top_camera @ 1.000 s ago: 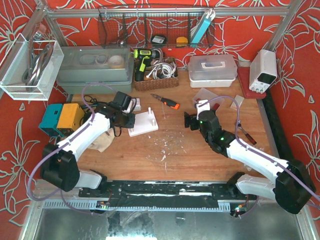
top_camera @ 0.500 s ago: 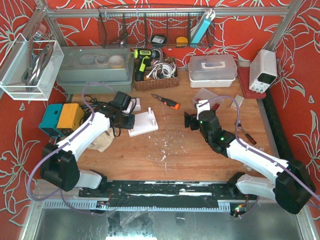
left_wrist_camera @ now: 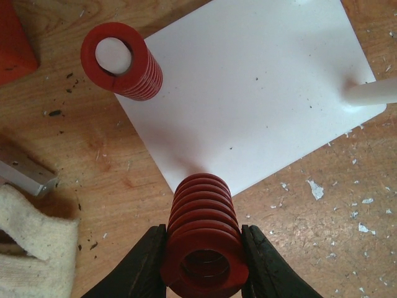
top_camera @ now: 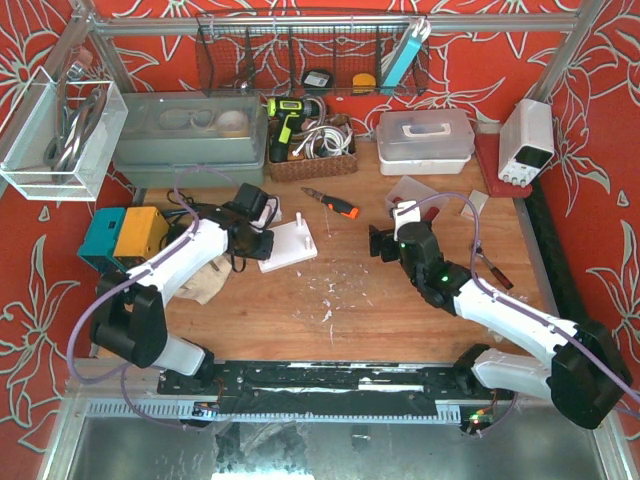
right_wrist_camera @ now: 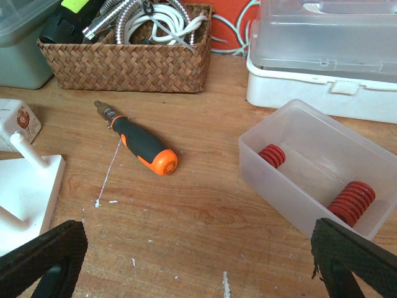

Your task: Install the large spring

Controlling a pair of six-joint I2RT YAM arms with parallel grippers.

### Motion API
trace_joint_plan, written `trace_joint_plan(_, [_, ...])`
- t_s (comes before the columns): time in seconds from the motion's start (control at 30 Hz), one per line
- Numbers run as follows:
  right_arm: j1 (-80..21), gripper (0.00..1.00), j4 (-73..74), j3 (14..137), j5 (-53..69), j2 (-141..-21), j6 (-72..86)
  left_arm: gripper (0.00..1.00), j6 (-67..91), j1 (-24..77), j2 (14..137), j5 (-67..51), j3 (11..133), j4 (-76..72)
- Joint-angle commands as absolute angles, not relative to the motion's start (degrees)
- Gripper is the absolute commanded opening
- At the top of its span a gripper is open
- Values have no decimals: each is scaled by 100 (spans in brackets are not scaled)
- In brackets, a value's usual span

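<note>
From above, we see the left tool (top_camera: pixel 263 238) at the left edge of the white plate (top_camera: pixel 290 248) near the middle of the table (top_camera: pixel 350 310). The right tool (top_camera: pixel 377 243) sits well apart to the right. From this height we cannot tell what either one holds. An orange-and-black screwdriver (top_camera: pixel 336 206) lies between the plate and a wicker basket (top_camera: pixel 312 152).

Through the left wrist camera, we see the left tool (left_wrist_camera: pixel 201 264) clamped on the large spring (left_wrist_camera: pixel 201 242). Its black fingers (left_wrist_camera: pixel 146 264) press both sides of the red coils. The spring is held over one corner of the plate (left_wrist_camera: pixel 260 93). A second red spring (left_wrist_camera: pixel 121 61) stands at a corner of the plate with something white filling its bore. A bare white peg (left_wrist_camera: pixel 372 93) rises at the far right corner, and a pale cloth (left_wrist_camera: pixel 28 242) lies at lower left.

Through the right wrist camera, we see the right tool (right_wrist_camera: pixel 198 270) spread wide with nothing between its fingers (right_wrist_camera: pixel 43 261). Ahead lie the screwdriver (right_wrist_camera: pixel 139 146) and a clear container (right_wrist_camera: pixel 298 192) with red springs (right_wrist_camera: pixel 352 200) inside. The basket (right_wrist_camera: pixel 127 59) and a white lidded box (right_wrist_camera: pixel 329 56) stand behind.
</note>
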State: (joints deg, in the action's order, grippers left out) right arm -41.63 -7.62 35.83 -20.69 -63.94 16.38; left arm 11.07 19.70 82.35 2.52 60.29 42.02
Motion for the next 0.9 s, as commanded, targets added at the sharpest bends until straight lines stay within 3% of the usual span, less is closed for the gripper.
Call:
trace_joint_plan(0.0, [-4140,99,-694,3523,-2221,-6291,1617,25,1023,1939,8352,220,6062,3962])
trace_joint_plan(0.2, [-4144,99,-704,3518,-2243,-6309,1608,57,1032,1942,8261,257,6048,3887])
trace_joint_plan(0.47, [-4141,99,-646,3543,-2327,-6330,1630,77,1433,2012,7497,-335,5807,3211])
trace_joint_plan(0.5, [-4135,99,-586,3559,-2407,-6335,1651,83,1530,2019,7285,-545,5695,2961])
trace_joint_plan(0.53, [-4127,99,-496,3590,-2471,-6343,1660,98,1626,2023,7120,-789,5563,2672])
trace_joint_plan(0.67, [-4046,99,-124,3752,-2581,-6366,1774,100,2096,2184,6475,-1460,4899,1361])
trace_joint_plan(0.87, [-3748,97,660,4288,-2450,-6677,2133,100,2276,3240,5857,-975,3972,-427])
